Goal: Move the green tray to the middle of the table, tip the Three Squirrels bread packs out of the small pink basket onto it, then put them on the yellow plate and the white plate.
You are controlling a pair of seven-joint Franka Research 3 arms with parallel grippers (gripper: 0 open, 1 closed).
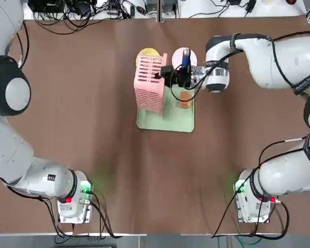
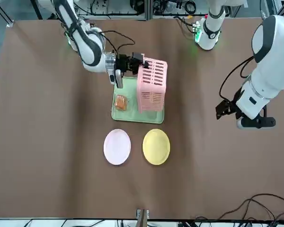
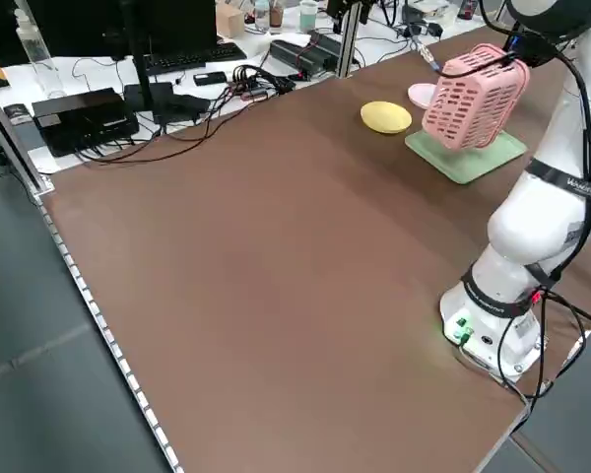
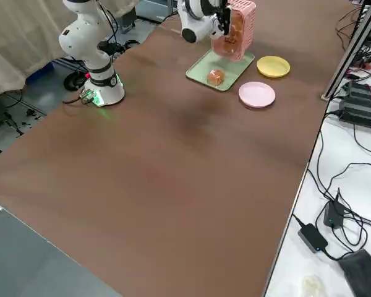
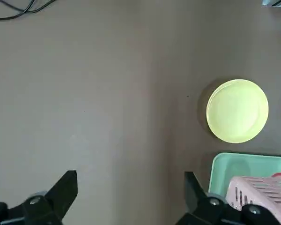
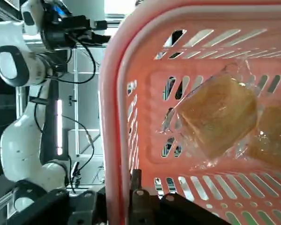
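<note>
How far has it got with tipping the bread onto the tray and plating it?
Done: the tray sits mid-table, and one bread pack already lies on it. In hand: the right tool is shut on the rim of the pink basket, tipped over the tray, with packs still inside. Left: emptying the rest, then filling the yellow plate and white plate, both bare. The left tool hangs open, idle.

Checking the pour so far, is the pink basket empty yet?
Not empty. The basket, tipped on its side, has bread packs inside; one pack lies on the tray.
</note>
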